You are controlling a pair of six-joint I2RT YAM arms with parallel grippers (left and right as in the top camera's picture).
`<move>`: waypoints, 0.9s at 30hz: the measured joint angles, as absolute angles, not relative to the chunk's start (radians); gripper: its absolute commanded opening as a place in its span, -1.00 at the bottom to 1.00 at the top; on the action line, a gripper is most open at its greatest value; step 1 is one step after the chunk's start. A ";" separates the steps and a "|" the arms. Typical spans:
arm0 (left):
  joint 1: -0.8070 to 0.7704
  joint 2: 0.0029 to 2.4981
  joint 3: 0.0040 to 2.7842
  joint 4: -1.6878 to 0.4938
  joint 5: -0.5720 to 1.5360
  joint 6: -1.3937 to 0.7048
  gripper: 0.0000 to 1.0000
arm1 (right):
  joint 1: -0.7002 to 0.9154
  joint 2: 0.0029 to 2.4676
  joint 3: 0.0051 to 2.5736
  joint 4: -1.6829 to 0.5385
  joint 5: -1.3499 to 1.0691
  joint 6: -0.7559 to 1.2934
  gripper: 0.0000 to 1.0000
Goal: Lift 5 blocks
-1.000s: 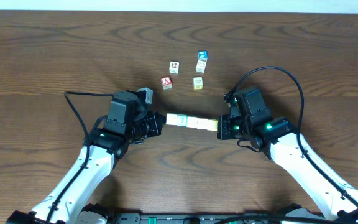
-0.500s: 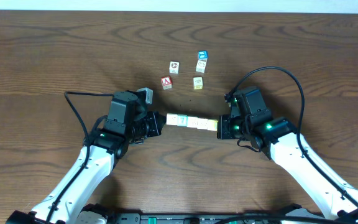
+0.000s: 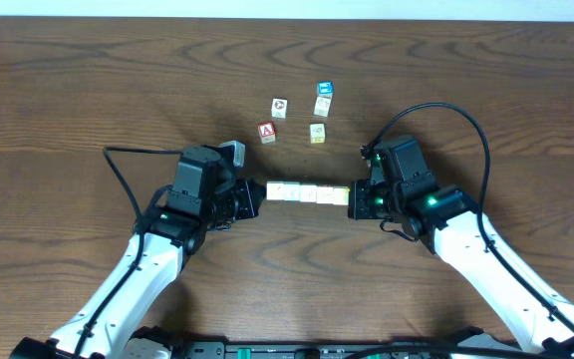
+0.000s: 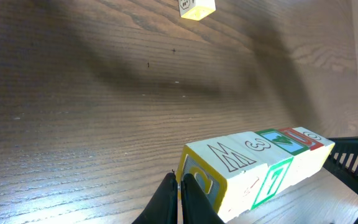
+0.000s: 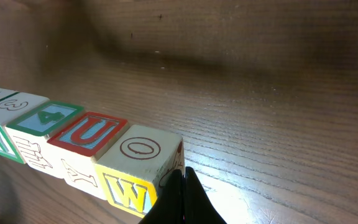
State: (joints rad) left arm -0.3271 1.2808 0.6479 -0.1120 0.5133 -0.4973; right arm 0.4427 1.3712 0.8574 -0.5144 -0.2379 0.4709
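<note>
Grained wood table (image 3: 68, 80): left gripper (image 3: 258, 194), right gripper (image 3: 350, 197), both shut, sandwich cubic blocks (image 3: 307, 193).

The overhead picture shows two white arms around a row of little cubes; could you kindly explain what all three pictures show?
These are two robot arms at a wooden table, each ending in a two-fingered hand. The overhead picture looks straight down from above. The other two come from a camera on each wrist, looking out past that arm's own hand. Both the left hand and the right hand are shut. They press from opposite ends on a row of five alphabet blocks, squeezing it between them. The row has left the table. Farther back lie loose cubes, among them a red "A" cube.
</note>
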 measured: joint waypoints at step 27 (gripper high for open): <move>-0.327 1.281 0.648 -0.118 0.506 -0.498 -0.86 | 0.442 1.364 0.889 -0.521 -0.228 0.471 -0.98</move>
